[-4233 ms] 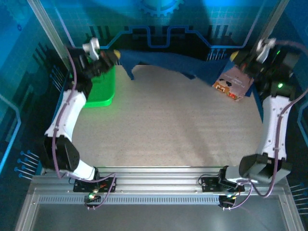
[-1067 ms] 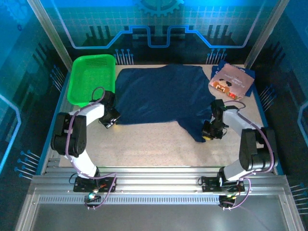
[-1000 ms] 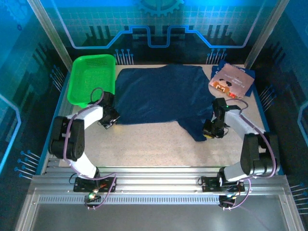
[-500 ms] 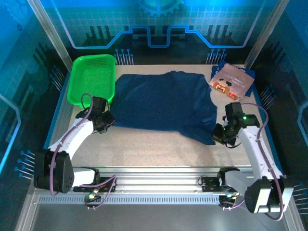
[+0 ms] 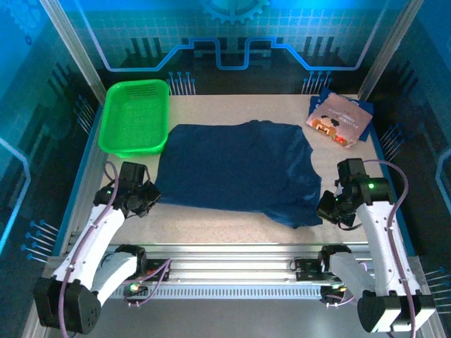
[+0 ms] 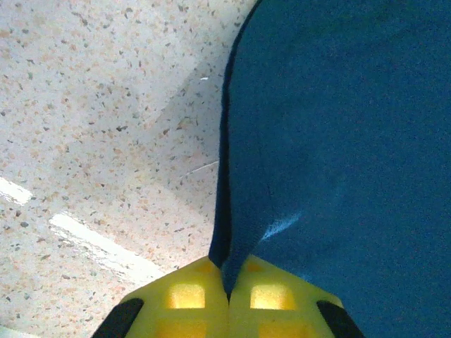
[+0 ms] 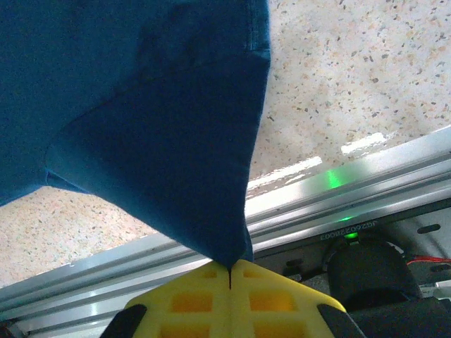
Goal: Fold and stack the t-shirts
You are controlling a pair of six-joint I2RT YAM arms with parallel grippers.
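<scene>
A dark navy t-shirt (image 5: 236, 165) lies spread plain side up across the middle of the table. My left gripper (image 5: 146, 198) is shut on its near-left corner; in the left wrist view the navy t-shirt (image 6: 338, 141) runs down into the closed left gripper (image 6: 228, 292). My right gripper (image 5: 325, 211) is shut on the near-right corner, and in the right wrist view the navy t-shirt (image 7: 155, 127) hangs as a point from the closed right gripper (image 7: 230, 271). A second folded t-shirt (image 5: 340, 120) with a pinkish-tan print rests at the far right.
A bright green mesh basket (image 5: 134, 116) stands at the far left, just beyond the spread shirt. The metal rail (image 5: 232, 267) runs along the near table edge, and the same metal rail (image 7: 331, 197) lies right under the right gripper. Speckled tabletop (image 6: 106, 127) lies left of the shirt.
Both grippers have pulled the navy shirt toward the near edge since half a second ago, dragging it flatter over the table. Earlier it hung stretched in the air at the back.
</scene>
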